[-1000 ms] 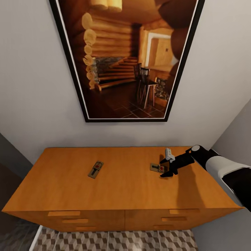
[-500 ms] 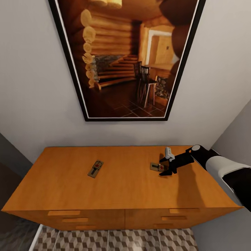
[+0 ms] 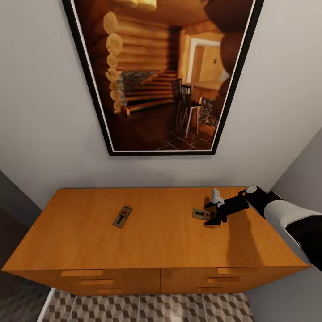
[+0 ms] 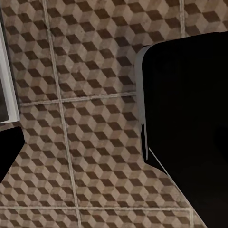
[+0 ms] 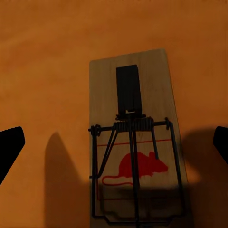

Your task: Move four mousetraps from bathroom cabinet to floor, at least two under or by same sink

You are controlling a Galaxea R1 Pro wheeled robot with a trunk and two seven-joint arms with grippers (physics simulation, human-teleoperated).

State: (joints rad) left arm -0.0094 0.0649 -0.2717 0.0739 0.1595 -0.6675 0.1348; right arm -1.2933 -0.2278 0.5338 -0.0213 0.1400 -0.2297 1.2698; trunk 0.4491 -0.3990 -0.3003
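Orange-brown wooden cabinet (image 3: 156,237) top; right gripper (image 3: 213,213), fingers spread wide, straddles a small wooden wire-sprung mousetrap (image 5: 135,152); another mousetrap (image 3: 122,216) lies well left.

No readable text; mousetrap (image 5: 135,147) bears red mouse emblem (no lettering).

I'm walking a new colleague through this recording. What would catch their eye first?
Probably the big black-framed log cabin picture on the wall above the cabinet. Next, the right gripper, open, poised over a mousetrap printed with a red mouse, near the top's right end. A second mousetrap lies alone toward the left.
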